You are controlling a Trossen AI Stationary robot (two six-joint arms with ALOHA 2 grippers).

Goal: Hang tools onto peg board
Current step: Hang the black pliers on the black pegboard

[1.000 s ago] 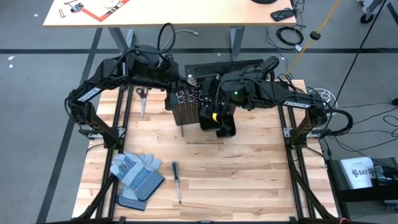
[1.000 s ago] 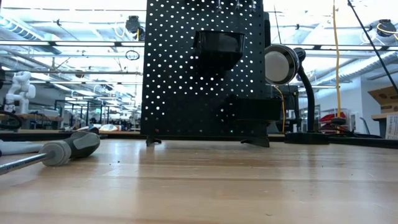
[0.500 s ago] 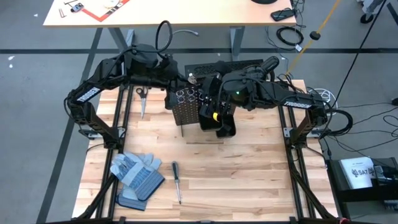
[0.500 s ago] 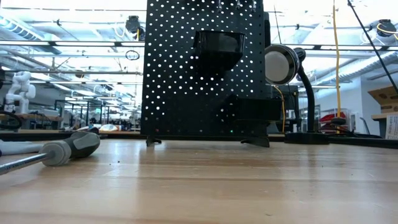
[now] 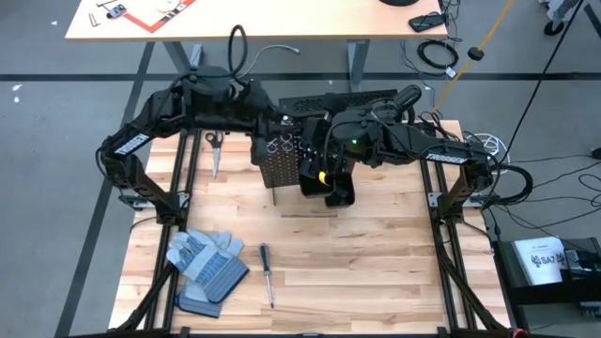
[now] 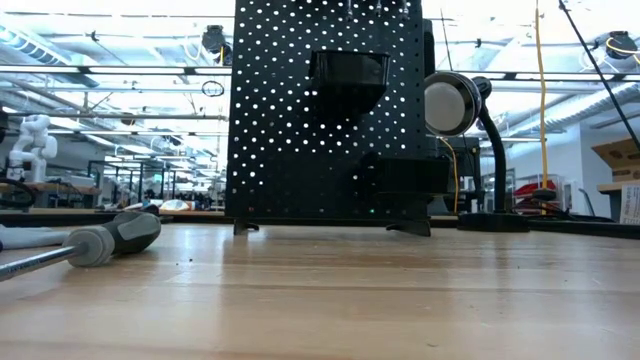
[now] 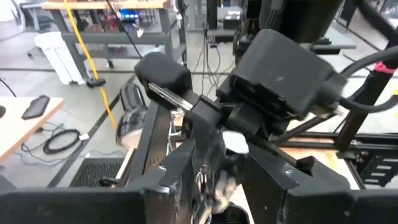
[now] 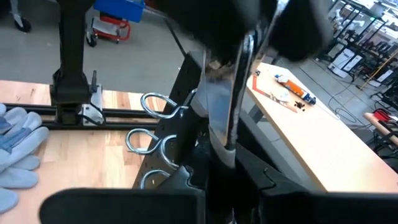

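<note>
Both dark arms are reaching inward and meeting at upper centre of the high view. The left arm is coming from the left side of the frame, its elbow bent, with the left gripper (image 5: pixel 279 125) ending just left of centre. The right arm is stretching in from the right, and the right gripper (image 5: pixel 319 150) is sitting pinched closed just beside the left one.
</note>
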